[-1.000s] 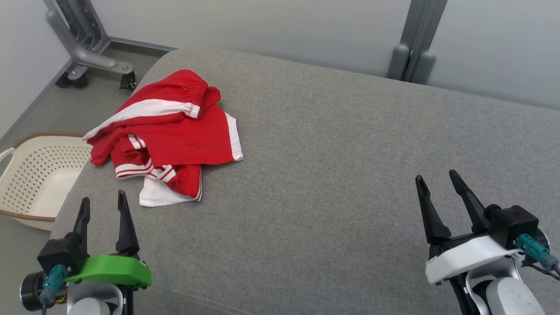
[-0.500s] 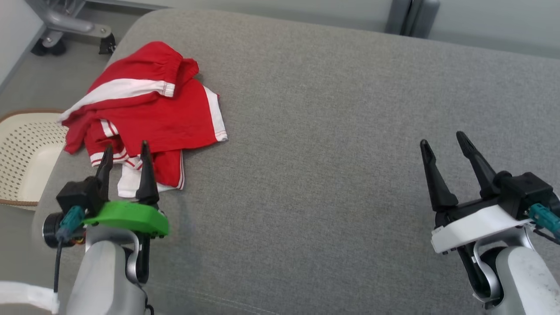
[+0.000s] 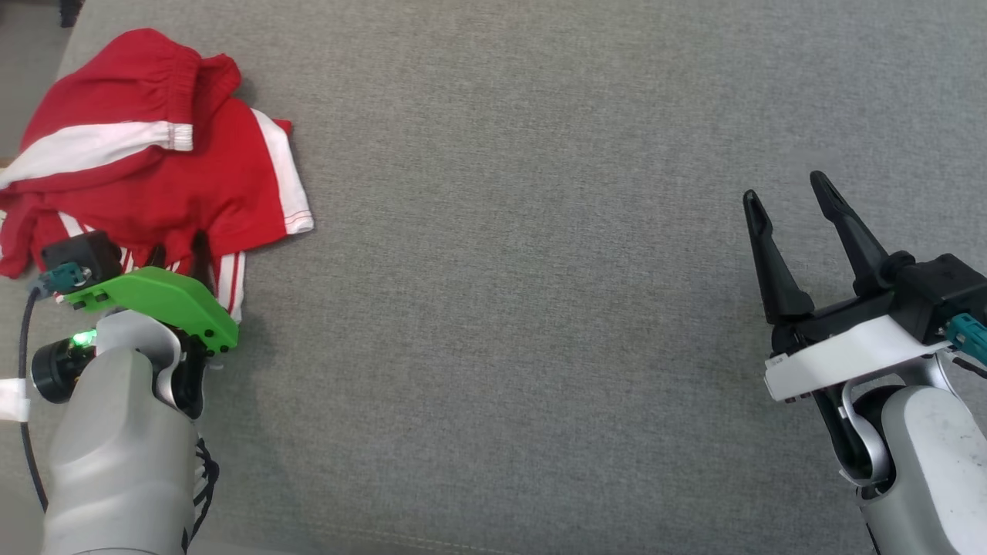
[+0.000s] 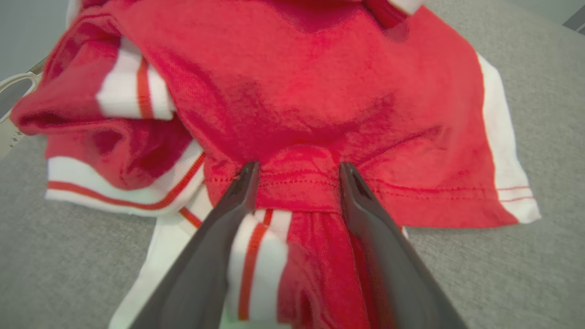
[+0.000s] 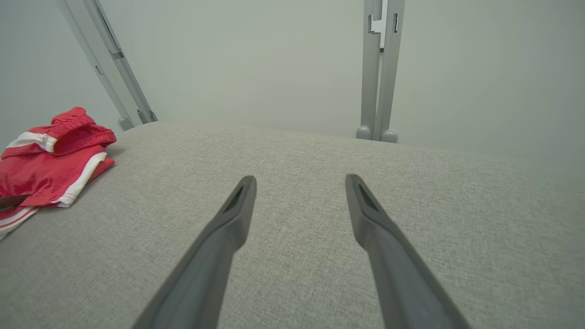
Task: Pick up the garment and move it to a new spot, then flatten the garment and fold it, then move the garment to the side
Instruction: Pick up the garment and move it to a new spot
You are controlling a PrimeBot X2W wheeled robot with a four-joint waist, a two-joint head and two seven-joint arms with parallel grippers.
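On the garment [image 4: 320, 91], the left claw [image 4: 297, 171] has now landed, spread and gripping nothing yet; right claw [image 5: 299, 180] spread, empty.

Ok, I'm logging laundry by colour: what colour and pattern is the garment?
The garment is red with white stripes and trim, clearest in the left wrist view.

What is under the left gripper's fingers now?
The crumpled red and white garment lies under the open left gripper, on the grey cushion. The cloth hides whatever is beneath it.

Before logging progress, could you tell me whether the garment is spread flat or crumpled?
Crumpled: the garment lies heaped in overlapping layers, striped hems tucked under red fabric.
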